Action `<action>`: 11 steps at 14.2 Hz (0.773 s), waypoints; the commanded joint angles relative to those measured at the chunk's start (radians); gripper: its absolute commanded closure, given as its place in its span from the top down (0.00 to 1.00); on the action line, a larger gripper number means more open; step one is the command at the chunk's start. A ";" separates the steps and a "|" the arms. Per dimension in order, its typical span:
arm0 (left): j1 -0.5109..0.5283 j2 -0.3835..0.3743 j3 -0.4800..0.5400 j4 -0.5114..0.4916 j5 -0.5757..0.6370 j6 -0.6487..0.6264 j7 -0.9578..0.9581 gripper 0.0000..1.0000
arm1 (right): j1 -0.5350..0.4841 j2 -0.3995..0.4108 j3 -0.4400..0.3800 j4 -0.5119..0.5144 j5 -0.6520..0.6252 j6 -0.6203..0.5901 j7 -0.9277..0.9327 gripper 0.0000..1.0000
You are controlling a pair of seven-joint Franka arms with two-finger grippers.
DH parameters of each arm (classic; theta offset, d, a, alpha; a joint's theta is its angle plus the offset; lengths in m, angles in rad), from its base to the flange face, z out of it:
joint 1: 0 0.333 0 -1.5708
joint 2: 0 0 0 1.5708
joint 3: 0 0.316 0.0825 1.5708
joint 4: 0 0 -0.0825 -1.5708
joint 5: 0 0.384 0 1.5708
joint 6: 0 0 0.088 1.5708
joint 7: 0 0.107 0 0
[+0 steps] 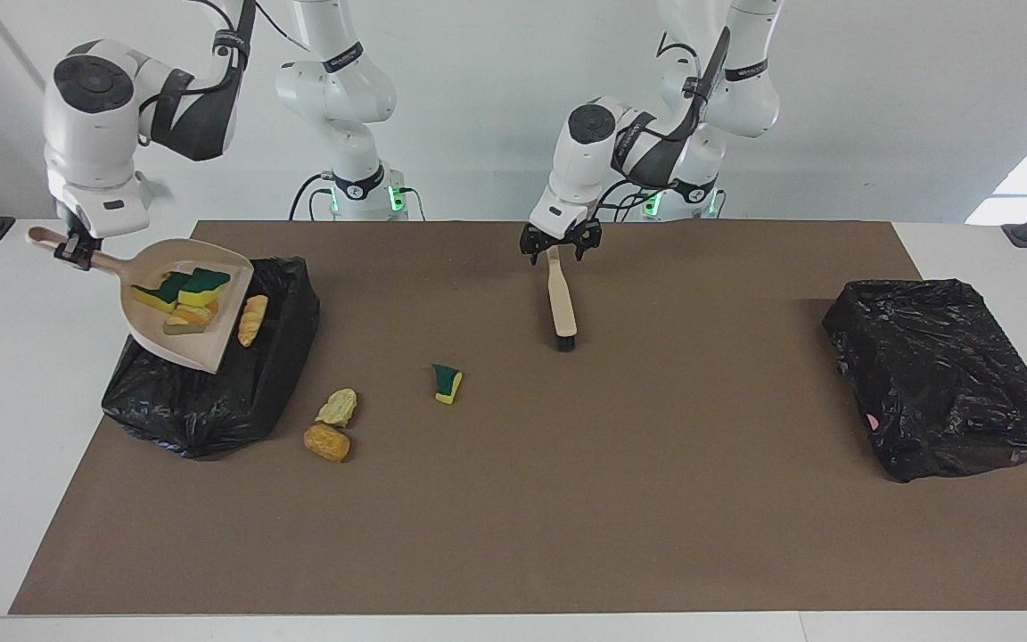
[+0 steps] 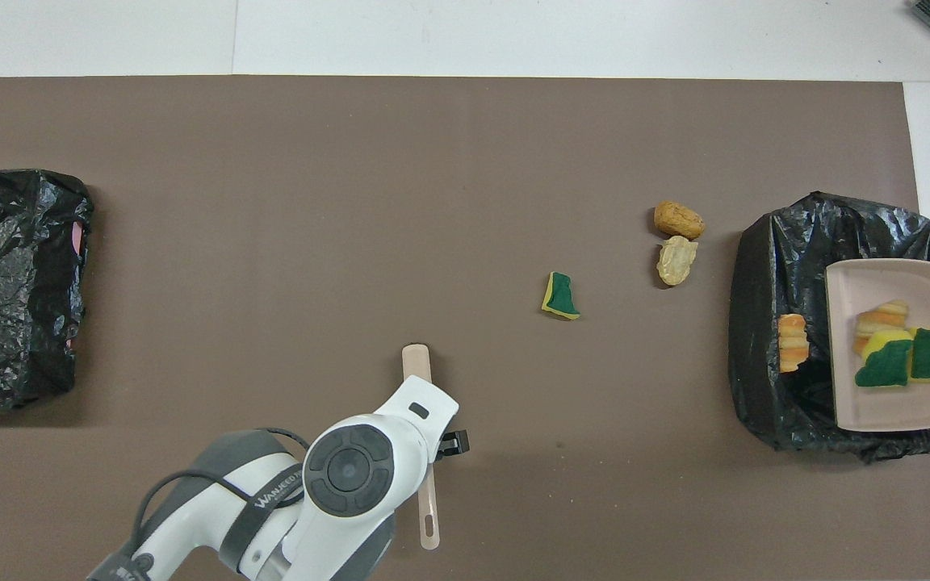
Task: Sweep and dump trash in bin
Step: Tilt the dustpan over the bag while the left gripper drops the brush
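1. The right gripper [image 1: 75, 250] is clenched on the dustpan [image 1: 176, 343] handle, tilting the pan over the bin [image 1: 201, 401] so its scraps slide out; one orange lump [image 1: 251, 320] drops at the lip.
2. The left gripper [image 1: 560, 246] stands released over the brush [image 1: 562, 303], laid flat.
3. Unswept trash [image 1: 447, 382] lies on the mat [image 1: 567, 499], at three o'clock from the bin in the facing view.

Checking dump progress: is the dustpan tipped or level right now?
Tipped. The dustpan slants lip-down over the black bin; one orange scrap is past the lip, sponge pieces are in the pan.
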 commanded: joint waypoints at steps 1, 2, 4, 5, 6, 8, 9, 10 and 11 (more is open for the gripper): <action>0.103 0.009 -0.003 0.037 0.066 -0.029 0.002 1.00 | 0.030 -0.038 0.013 -0.028 -0.117 -0.027 0.043 0.00; 0.142 0.006 -0.001 0.039 0.079 -0.032 0.033 1.00 | 0.047 -0.035 0.013 -0.016 -0.154 -0.039 0.043 0.00; 0.232 0.001 -0.001 0.039 0.086 -0.055 0.120 1.00 | 0.069 -0.034 0.017 0.001 -0.246 -0.053 0.041 0.00; 0.273 0.000 -0.001 0.039 0.086 -0.056 0.175 1.00 | 0.084 -0.034 0.017 0.001 -0.283 -0.052 0.043 0.00; 0.324 0.000 -0.001 0.039 0.086 -0.058 0.229 1.00 | 0.089 -0.034 0.017 0.006 -0.310 -0.052 0.043 0.00; 0.427 -0.008 -0.001 0.039 0.084 -0.082 0.359 1.00 | 0.098 -0.041 0.017 0.012 -0.356 -0.053 0.041 0.00; 0.476 -0.014 -0.001 0.039 0.086 -0.089 0.419 1.00 | 0.107 -0.043 0.018 0.015 -0.389 -0.053 0.040 0.00; 0.520 -0.023 -0.001 0.041 0.086 -0.098 0.480 1.00 | 0.113 -0.047 0.018 0.015 -0.428 -0.053 0.040 0.00; 0.557 -0.039 -0.001 0.041 0.086 -0.118 0.542 1.00 | 0.124 -0.058 0.018 0.009 -0.482 -0.050 0.041 0.00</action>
